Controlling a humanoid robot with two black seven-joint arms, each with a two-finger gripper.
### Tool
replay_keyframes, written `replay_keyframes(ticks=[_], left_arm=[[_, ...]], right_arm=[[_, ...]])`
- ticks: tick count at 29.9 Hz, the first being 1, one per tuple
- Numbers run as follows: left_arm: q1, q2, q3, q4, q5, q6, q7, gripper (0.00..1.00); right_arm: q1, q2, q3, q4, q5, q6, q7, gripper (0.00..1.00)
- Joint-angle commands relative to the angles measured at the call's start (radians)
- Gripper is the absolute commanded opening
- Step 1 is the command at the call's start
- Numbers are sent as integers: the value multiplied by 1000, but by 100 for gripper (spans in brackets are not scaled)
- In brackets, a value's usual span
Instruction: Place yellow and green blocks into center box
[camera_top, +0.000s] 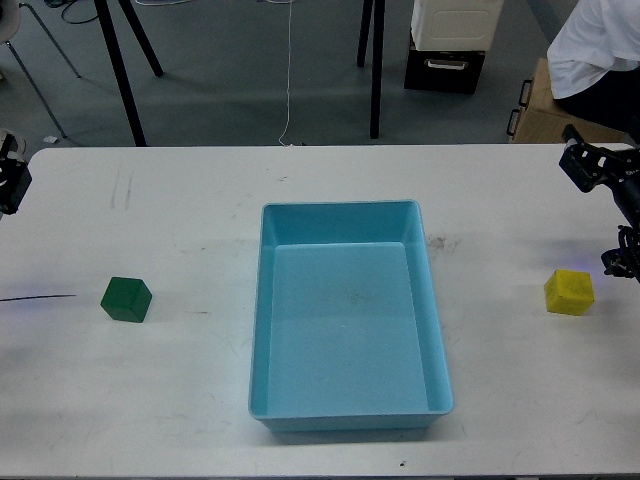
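A green block (126, 299) sits on the white table (180, 400), left of the light blue box (346, 410) at the centre. The box is empty. A yellow block (569, 292) sits on the table right of the box. My left gripper (8, 182) is at the far left edge, mostly cut off by the frame, well behind the green block. My right gripper (583, 165) is at the far right, raised behind the yellow block. Both are dark and small, so I cannot tell their fingers apart. Neither touches a block.
A thin dark cable (35, 297) lies on the table left of the green block. Beyond the table's far edge are black stand legs (376, 70), a white and black case (450, 45), a wooden cabinet (545, 105) and a person in white (600, 50).
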Motion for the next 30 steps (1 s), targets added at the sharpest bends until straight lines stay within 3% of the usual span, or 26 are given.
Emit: replay_keyframes(ticks=[1, 9, 13, 19, 27, 30], left_arm=[[2, 33, -1, 1, 1, 0, -3, 100], [2, 38, -6, 13, 1, 0, -3, 100], [2, 47, -6, 13, 1, 0, -3, 100], [5, 53, -6, 13, 1, 0, -3, 100], [8, 50, -6, 12, 4, -1, -3, 100], [10, 50, -6, 12, 6, -4, -3, 100]], right_arm=[[2, -115, -9, 43, -67, -8, 0, 100], [12, -460, -58, 89, -220, -5, -5, 100], [28, -603, -115, 144, -447, -8, -5, 100], [61, -747, -207, 204, -847, -75, -5, 100], [194, -864, -484, 349, -1148, -80, -17, 100], [222, -871, -549, 382, -1291, -87, -57, 100]])
